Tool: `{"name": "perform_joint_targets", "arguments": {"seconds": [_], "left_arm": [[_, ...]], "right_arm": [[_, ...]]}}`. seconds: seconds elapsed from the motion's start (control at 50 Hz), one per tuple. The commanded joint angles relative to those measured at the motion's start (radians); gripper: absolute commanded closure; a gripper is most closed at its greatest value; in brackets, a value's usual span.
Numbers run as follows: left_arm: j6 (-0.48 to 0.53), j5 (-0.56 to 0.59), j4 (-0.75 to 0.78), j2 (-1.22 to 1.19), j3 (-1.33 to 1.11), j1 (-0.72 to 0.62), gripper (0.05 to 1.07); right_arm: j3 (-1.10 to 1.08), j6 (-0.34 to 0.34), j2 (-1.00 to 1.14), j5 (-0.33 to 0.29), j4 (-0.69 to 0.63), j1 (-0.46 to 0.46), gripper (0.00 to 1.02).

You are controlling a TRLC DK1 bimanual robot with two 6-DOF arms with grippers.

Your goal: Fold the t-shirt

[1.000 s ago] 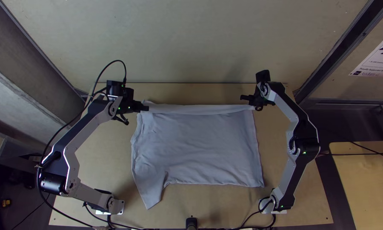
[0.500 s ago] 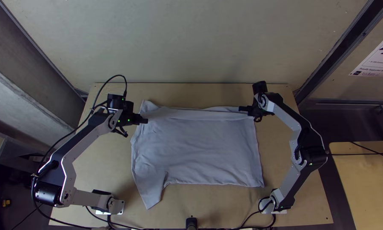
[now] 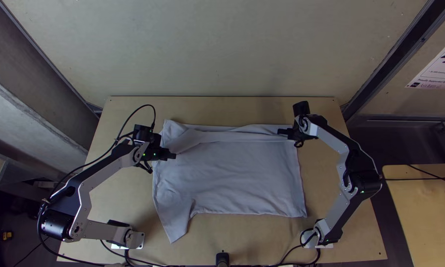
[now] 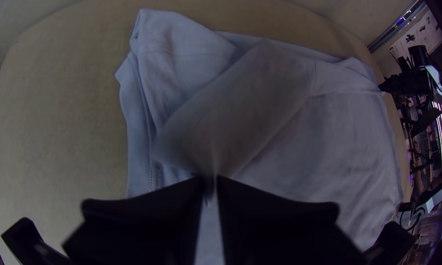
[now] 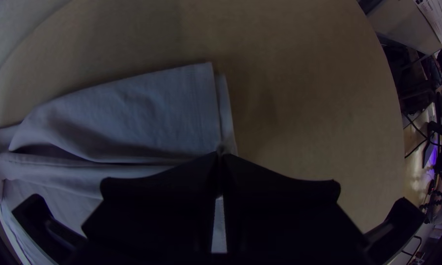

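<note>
While the tabletop (image 3: 262,237) is supporting the mostly spread shirt (image 3: 232,178), its folded strip (image 3: 242,137) is running between the left fingers (image 3: 170,155) and the right fingers (image 3: 284,131), both closed, the left pinching one end, the right the other.

right gripper (image 3: 284,132), flat black fingers (image 5: 167,191) closed at the right edge of the grey t-shirt (image 5: 147,113), layered fabric running left, loose folds on the far side, wooden table (image 5: 304,103) beyond to far and right
</note>
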Motion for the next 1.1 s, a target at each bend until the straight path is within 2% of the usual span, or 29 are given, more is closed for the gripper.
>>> {"name": "perform_joint_targets", "arguments": {"seconds": [0.0, 0.04, 0.08, 0.1, 0.12, 0.3, 0.42, 0.62, 0.72, 0.82, 0.9, 1.08], "left_arm": [[-0.029, 0.011, -0.034, -0.019, -0.016, 0.002, 0.24], [-0.029, 0.011, -0.045, -0.026, -0.010, 0.006, 0.13], [-0.028, 0.022, -0.066, -0.032, 0.004, 0.013, 0.10], [-0.028, 0.028, -0.082, -0.037, 0.015, 0.017, 0.10], [-0.028, 0.036, -0.092, -0.043, 0.021, 0.022, 0.10], [-0.019, 0.053, -0.167, -0.126, 0.077, 0.051, 0.10], [0.004, 0.068, -0.287, -0.158, 0.137, 0.066, 0.10], [0.057, 0.066, -0.460, -0.273, 0.156, 0.066, 0.10], [0.037, 0.066, -0.574, -0.339, 0.139, 0.054, 0.10], [-0.026, 0.063, -0.709, -0.385, 0.107, 0.011, 0.10], [-0.095, 0.065, -0.780, -0.411, 0.067, -0.017, 0.10], [-0.223, 0.051, -0.795, -0.503, -0.088, -0.138, 0.10]], "right_arm": [[-0.049, -0.009, -0.078, 0.019, -0.002, -0.010, 0.61], [-0.063, -0.009, -0.111, 0.019, -0.002, -0.010, 0.37], [-0.078, -0.006, -0.144, 0.019, -0.002, -0.010, 0.15], [-0.086, 0.001, -0.160, 0.019, -0.002, -0.013, 0.06], [-0.092, 0.005, -0.177, 0.018, -0.003, -0.016, 0.03], [-0.140, 0.008, -0.342, 0.018, -0.025, -0.048, 0.03], [-0.137, 0.017, -0.448, 0.016, -0.114, -0.071, 0.03], [-0.137, 0.005, -0.608, 0.004, -0.249, -0.061, 0.03], [-0.143, 0.011, -0.681, -0.007, -0.292, -0.042, 0.03], [-0.143, 0.022, -0.713, -0.012, -0.341, -0.025, 0.03], [-0.141, 0.062, -0.715, -0.025, -0.385, -0.018, 0.03], [-0.149, 0.206, -0.712, -0.079, -0.447, -0.010, 0.03]]}}
